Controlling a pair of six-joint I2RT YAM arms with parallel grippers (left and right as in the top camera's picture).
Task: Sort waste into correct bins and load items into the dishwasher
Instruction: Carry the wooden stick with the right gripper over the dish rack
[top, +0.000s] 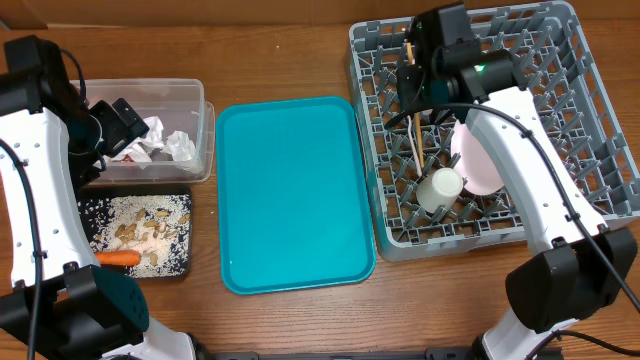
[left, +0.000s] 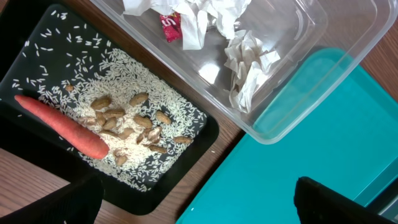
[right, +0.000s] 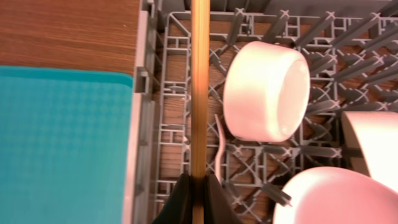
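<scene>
My right gripper (right: 198, 196) is shut on the thin pale wooden stick (right: 198, 93) and holds it over the left side of the grey dish rack (top: 385, 140). The stick shows in the overhead view (top: 417, 135) too. A small white cup (right: 266, 99) lies on its side in the rack, with a pink dish beside it and a white fork (right: 221, 140) under the stick. My left gripper (left: 196, 202) is open and empty above the clear tub's edge. The clear tub (top: 195, 130) holds crumpled napkins (left: 249, 68) and a red wrapper (left: 171, 26). The black tray (left: 37, 50) holds a carrot (left: 62, 126), nuts and grains.
A large teal tray (top: 290, 190) lies between the bins and the rack. A cardboard box wall runs along the back of the table. Both arms' white links reach in from the front corners.
</scene>
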